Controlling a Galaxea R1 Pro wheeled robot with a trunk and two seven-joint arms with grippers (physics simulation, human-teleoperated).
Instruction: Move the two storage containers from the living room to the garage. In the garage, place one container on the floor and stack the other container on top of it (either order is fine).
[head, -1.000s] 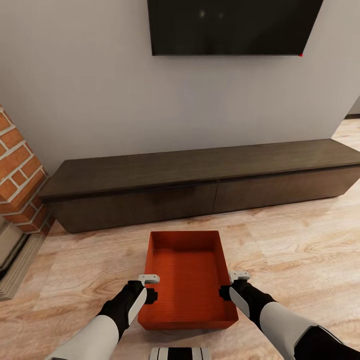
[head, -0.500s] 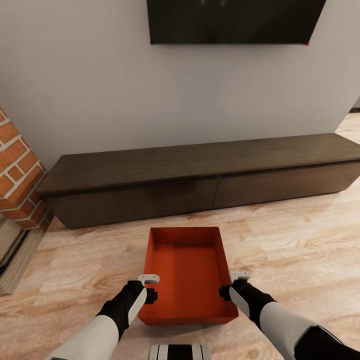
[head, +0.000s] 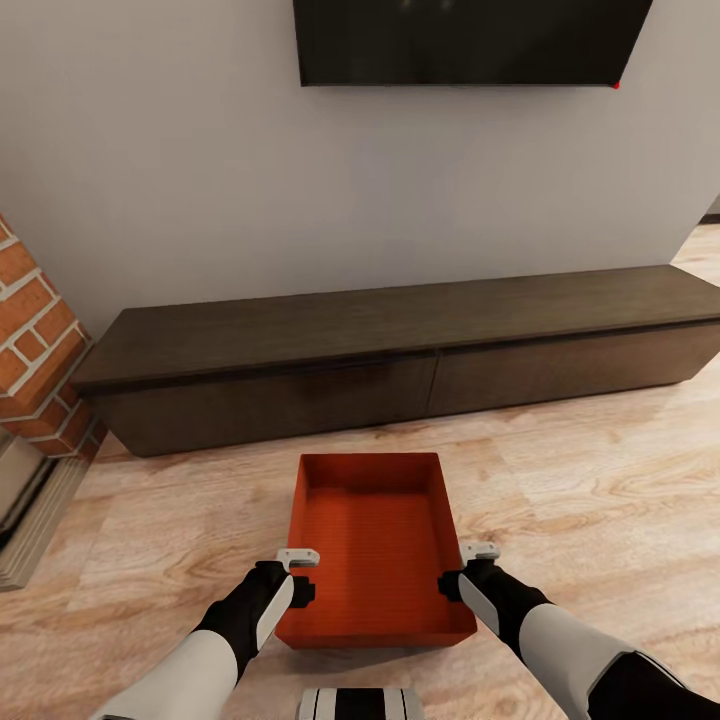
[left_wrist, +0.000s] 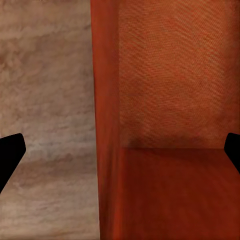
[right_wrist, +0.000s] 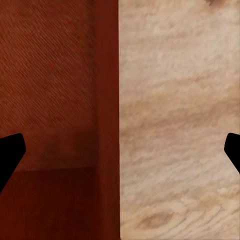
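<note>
One red-orange storage container sits on the light wood plank floor, just in front of me in the head view. My left gripper is at its left wall and my right gripper at its right wall, both near the container's near end. In the left wrist view the left gripper is open, its black fingertips far apart astride the container's wall. In the right wrist view the right gripper is likewise open astride the wall. The second container is out of view.
A long dark wood cabinet runs along the wall beyond the container, under a black TV. A brick column stands at the left. Wood floor stretches to the right. My base shows at the bottom edge.
The whole view shifted slightly upward a second ago, a camera move. Both grippers keep their places at the container's side walls, and nothing has changed in the last half second.
</note>
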